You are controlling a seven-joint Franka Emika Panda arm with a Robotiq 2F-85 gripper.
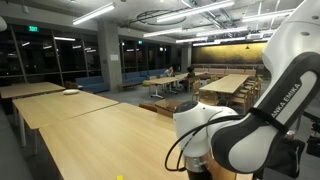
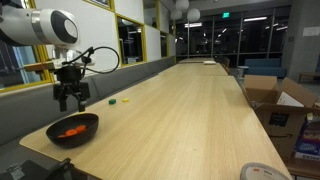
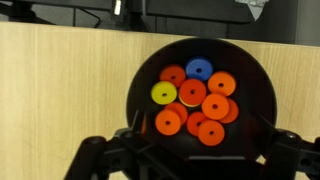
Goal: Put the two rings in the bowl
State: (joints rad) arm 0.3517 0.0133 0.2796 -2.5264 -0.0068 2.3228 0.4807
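The bowl (image 3: 200, 95) is dark grey, round and low. In the wrist view it holds several orange rings (image 3: 193, 92), one yellow ring (image 3: 163, 93) and one blue ring (image 3: 200, 69). My gripper (image 3: 188, 152) hangs straight above the bowl, open and empty, its fingers spread less wide than the bowl. In an exterior view the gripper (image 2: 68, 100) is a little above the bowl (image 2: 72, 130) near the table's near corner, and orange shows inside the bowl.
A tiny yellow piece (image 2: 112, 101) and a green piece (image 2: 126, 100) lie on the long wooden table beyond the bowl. A white flat dish (image 2: 262, 173) sits at the near edge. Cardboard boxes (image 2: 270, 100) stand beside the table.
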